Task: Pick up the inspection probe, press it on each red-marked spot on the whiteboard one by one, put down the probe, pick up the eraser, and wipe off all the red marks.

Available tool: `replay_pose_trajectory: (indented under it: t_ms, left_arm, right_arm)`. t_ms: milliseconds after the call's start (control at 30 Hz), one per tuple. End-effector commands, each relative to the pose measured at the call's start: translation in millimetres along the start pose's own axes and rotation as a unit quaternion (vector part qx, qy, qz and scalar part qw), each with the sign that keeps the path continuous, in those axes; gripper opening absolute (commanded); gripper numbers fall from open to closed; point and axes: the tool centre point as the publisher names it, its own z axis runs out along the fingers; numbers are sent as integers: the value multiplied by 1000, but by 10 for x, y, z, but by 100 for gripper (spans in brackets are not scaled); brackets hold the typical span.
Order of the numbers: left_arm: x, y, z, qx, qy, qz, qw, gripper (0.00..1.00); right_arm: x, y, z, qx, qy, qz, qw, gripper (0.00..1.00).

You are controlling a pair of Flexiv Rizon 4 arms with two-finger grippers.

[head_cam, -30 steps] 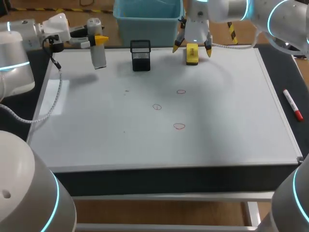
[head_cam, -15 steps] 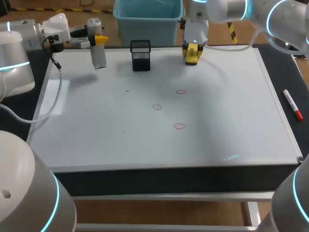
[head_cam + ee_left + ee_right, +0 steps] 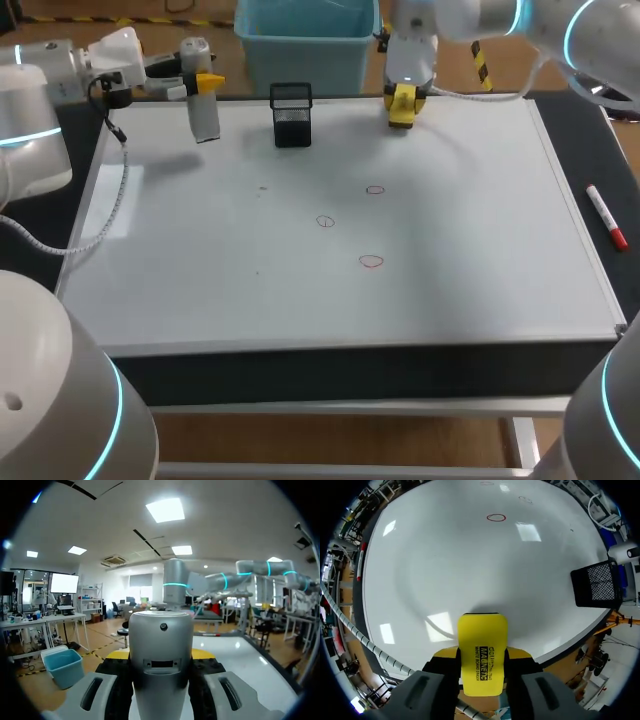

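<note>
The grey inspection probe (image 3: 204, 112) hangs upright over the whiteboard's (image 3: 200, 250) far left corner, with my left gripper (image 3: 197, 83) shut on it. In the left wrist view the probe (image 3: 160, 650) fills the space between the fingers of the left gripper (image 3: 161, 656). My right gripper (image 3: 403, 100) is shut on the yellow eraser (image 3: 401, 110) at the board's far edge. In the right wrist view the eraser (image 3: 482, 650) sits between the yellow tips of the right gripper (image 3: 482, 654). Three small red marks (image 3: 375, 189) (image 3: 325, 221) (image 3: 371, 261) lie mid-board.
A black mesh holder (image 3: 292, 114) stands at the far edge between the two grippers, seen beside the eraser as the holder (image 3: 597, 584) in the right wrist view. A red marker (image 3: 606, 217) lies off the board's right side.
My right gripper's fingers, spread around the eraser a second ago, have closed on it and shifted it slightly. The left arm and probe have stayed put.
</note>
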Motion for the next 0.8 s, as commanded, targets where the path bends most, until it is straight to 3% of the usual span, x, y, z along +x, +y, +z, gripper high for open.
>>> replay_pose_trajectory:
  t_ms: [33, 800]
  left_arm:
    - [-1, -6, -2, 0, 1, 0, 1000, 0]
    - [-1, -6, -2, 0, 1, 0, 1000, 0]
  right_arm:
    - [259, 252, -306, 31, -6, 11, 999, 0]
    - [1459, 791, -415, 49, -3, 141, 989, 0]
